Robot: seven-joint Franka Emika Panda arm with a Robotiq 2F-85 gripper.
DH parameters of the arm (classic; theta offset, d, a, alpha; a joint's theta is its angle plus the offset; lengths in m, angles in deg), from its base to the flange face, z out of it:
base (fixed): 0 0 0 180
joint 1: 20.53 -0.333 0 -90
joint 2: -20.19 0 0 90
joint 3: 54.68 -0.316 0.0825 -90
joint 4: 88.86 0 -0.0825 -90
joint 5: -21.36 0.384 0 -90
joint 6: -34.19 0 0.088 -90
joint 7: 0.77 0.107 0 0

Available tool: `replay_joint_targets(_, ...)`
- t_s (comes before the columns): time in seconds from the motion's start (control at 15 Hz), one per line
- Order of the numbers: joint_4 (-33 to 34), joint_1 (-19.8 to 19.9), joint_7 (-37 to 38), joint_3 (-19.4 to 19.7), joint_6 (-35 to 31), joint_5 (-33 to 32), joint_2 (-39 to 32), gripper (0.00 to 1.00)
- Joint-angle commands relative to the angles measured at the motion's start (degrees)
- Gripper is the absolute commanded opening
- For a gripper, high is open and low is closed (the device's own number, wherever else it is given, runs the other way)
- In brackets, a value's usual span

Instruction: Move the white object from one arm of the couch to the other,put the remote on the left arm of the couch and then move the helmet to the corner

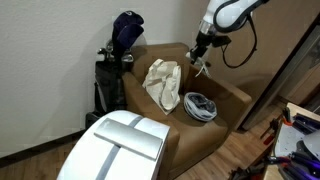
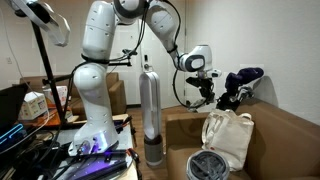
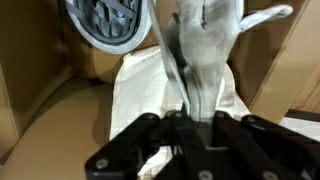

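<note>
In an exterior view the pincer (image 1: pixel 203 55) hangs above the couch (image 1: pixel 205 142), clenched on the white object (image 1: pixel 205 69), which dangles clear of the couch. The helmet (image 1: pixel 200 105) lies on the couch seat. In an exterior view the cream bag (image 2: pixel 228 135) leans on that seat. In the wrist view the white object (image 3: pixel 205 45) is pinched over the bag.
</note>
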Motion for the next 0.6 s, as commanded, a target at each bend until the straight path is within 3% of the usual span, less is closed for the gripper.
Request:
replay_joint_targets(0.0, 2.19, 2.39, -1.34, 0.24, 2.69, 0.61, -2.42, 0.06)
replay_joint_targets(0.53, 0.96, 2.92, 0.10, 1.72, 1.00, -0.18, -2.71, 0.10)
